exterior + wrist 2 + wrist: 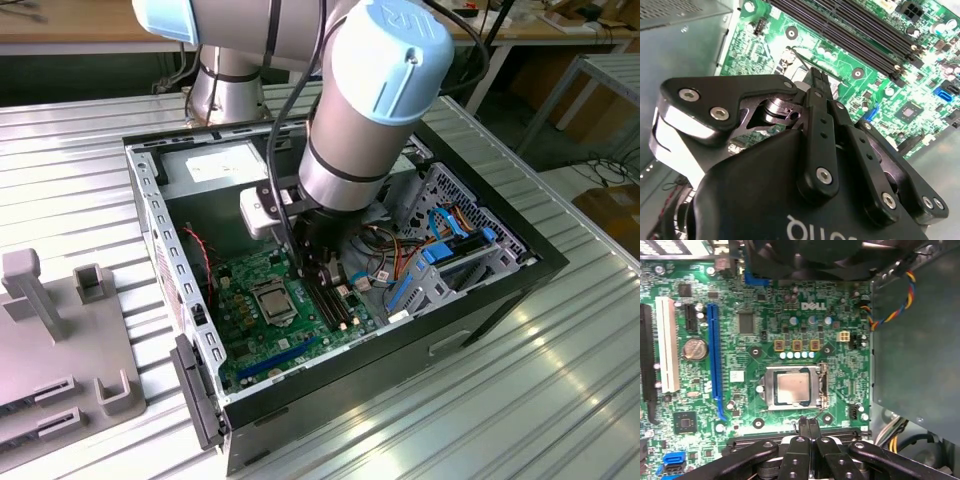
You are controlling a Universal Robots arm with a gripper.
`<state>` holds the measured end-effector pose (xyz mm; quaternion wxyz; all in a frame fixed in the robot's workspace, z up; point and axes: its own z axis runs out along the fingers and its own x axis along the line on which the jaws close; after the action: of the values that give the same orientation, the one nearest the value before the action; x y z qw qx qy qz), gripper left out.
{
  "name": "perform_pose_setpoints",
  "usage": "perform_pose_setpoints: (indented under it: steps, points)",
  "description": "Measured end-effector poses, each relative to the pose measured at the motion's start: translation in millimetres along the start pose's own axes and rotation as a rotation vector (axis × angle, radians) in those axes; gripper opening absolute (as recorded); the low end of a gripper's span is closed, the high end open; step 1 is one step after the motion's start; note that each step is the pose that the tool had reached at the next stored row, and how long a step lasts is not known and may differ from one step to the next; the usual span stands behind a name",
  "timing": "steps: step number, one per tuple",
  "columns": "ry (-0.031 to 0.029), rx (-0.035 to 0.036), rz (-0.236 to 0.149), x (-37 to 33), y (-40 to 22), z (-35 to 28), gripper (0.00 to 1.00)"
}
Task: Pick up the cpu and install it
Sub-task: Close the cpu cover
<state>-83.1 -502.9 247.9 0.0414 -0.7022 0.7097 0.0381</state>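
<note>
Robotics lab or workshop: ribbed metal workbench (560,380), open computer case (480,300) at centre, wooden benches (80,25) at 12 o'clock, grey fixtures (60,330) at 9.

cpu (792,388) sits flat in my view, silver-grey top up, square inside the socket frame (769,388) on the motherboard (765,315).

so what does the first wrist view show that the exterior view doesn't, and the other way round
First wrist view: the coin cell battery, the white expansion slot and the gripper with its fingers shut together, empty, at the socket's edge.

Exterior view: the whole open computer case on a ribbed metal table, the arm's wrist reaching down into it, and a grey fixture on the exterior view's left.

Both: the green motherboard with the cpu already sitting in its socket, and the long blue slot.
</note>
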Motion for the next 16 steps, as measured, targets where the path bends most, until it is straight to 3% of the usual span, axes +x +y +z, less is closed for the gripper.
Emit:
perform_pose_setpoints:
  steps: [16]
  points:
    - [0.0000, -0.0004, -0.003, 0.7, 0.0, 0.6, 0.11]
